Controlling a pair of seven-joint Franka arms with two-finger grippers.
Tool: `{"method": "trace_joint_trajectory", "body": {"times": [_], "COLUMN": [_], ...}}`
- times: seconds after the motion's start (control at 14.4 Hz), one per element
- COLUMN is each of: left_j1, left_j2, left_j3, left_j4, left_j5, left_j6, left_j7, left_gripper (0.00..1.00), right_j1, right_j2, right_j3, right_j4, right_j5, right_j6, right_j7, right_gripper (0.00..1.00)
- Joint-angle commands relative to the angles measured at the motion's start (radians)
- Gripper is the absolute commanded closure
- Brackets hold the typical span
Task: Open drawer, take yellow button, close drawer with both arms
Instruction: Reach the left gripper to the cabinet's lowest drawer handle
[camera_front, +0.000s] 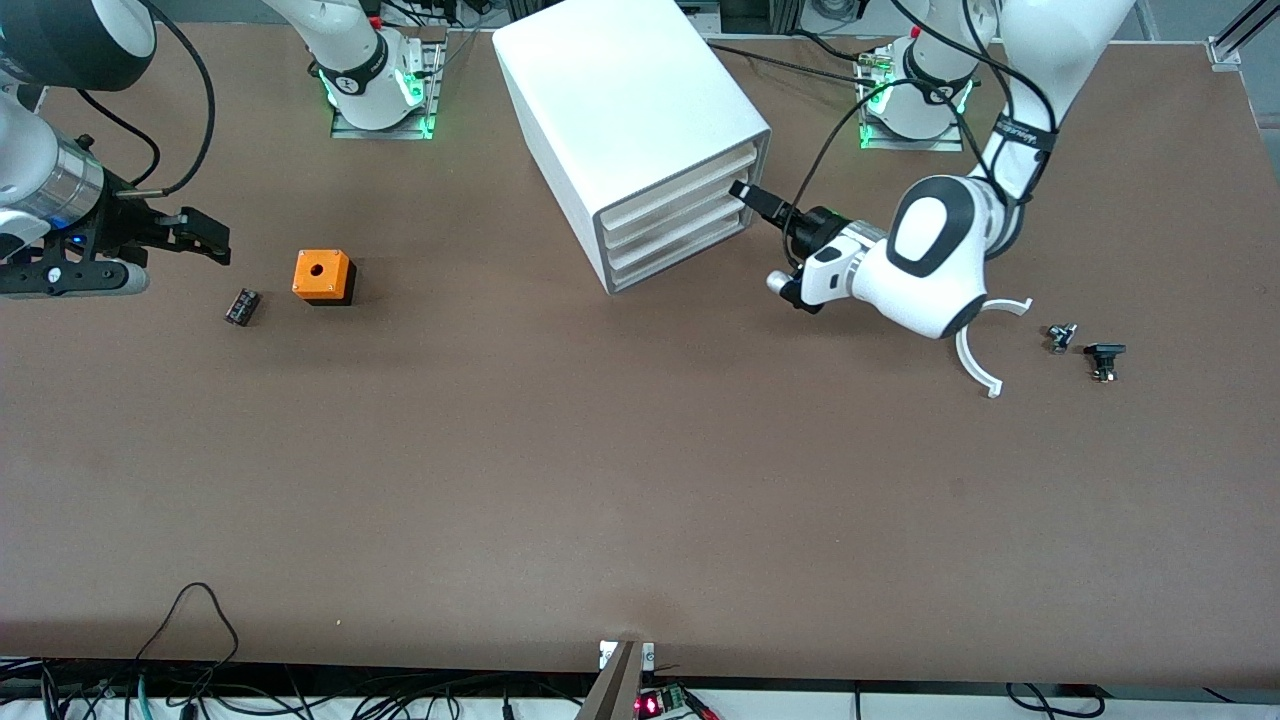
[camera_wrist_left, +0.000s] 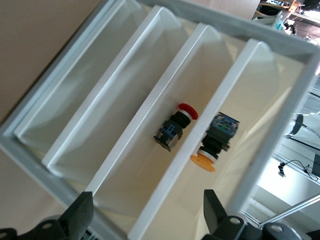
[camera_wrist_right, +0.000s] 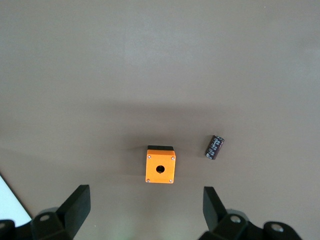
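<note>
The white cabinet stands toward the robots' side of the table. All four drawers look pushed in, and the drawer is the highest one. My left gripper is at that drawer's front, open. In the left wrist view the left gripper has the drawer's white front edge between its spread fingers, apart from both. The button, orange cap and black body, lies in that drawer. My right gripper waits open at the right arm's end of the table, with nothing in the right gripper.
A red-capped button lies in the drawer below. An orange cube with a hole and a small black part sit near the right gripper. A white curved piece and small black parts lie near the left arm.
</note>
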Motion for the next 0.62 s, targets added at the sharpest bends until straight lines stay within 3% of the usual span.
{"method": "trace_joint_trajectory", "body": {"times": [0.0, 0.35, 0.42, 0.49, 0.55], "left_j1": [-0.003, -0.006, -0.006, -0.006, -0.006], "left_j2": [-0.014, -0.014, -0.015, -0.017, -0.017], "left_j3": [-0.045, -0.086, -0.089, -0.103, -0.111], "left_j4": [-0.035, -0.077, -0.091, -0.095, -0.095], "left_j5": [-0.045, -0.097, -0.101, -0.101, -0.101], "left_j6": [0.049, 0.081, 0.09, 0.095, 0.095], "left_j7": [0.027, 0.028, 0.028, 0.028, 0.028], "left_gripper": [0.06, 0.11, 0.27, 0.6, 1.0], "right_j1": [0.001, 0.013, 0.016, 0.018, 0.019], "right_j2": [0.006, 0.006, 0.006, 0.006, 0.006], "right_j3": [0.004, 0.005, 0.005, 0.005, 0.005], "right_j4": [0.023, 0.025, 0.027, 0.027, 0.027], "right_j5": [0.006, 0.006, 0.006, 0.006, 0.006], "right_j6": [-0.023, -0.023, -0.023, -0.021, -0.023], "right_j7": [-0.016, -0.016, -0.016, -0.016, -0.016], "right_gripper": [0.0, 0.0, 0.0, 0.0, 0.0]}}
